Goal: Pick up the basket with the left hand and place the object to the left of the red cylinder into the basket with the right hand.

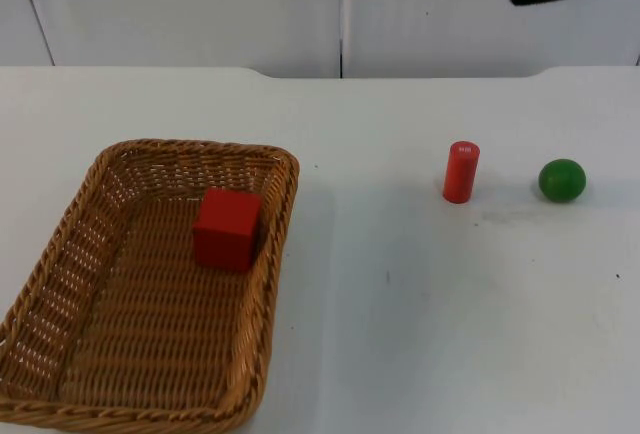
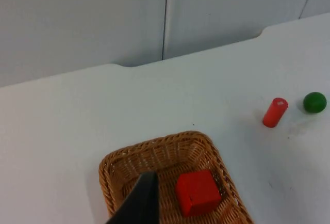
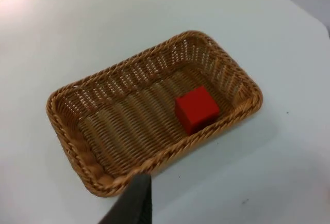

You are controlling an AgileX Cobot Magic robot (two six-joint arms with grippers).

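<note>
The wicker basket (image 1: pixel 150 284) rests on the white table (image 1: pixel 400 334) with the red cube (image 1: pixel 227 228) already inside, at about two o'clock of its floor near the right wall. Both grippers hang clear of the basket. Whether either pincer is open cannot be told. The red cylinder (image 1: pixel 460 171) and green ball (image 1: pixel 562 180) stand well apart at three o'clock, clear of any path. A careless lift could tip the basket and slide the cube out.
</note>
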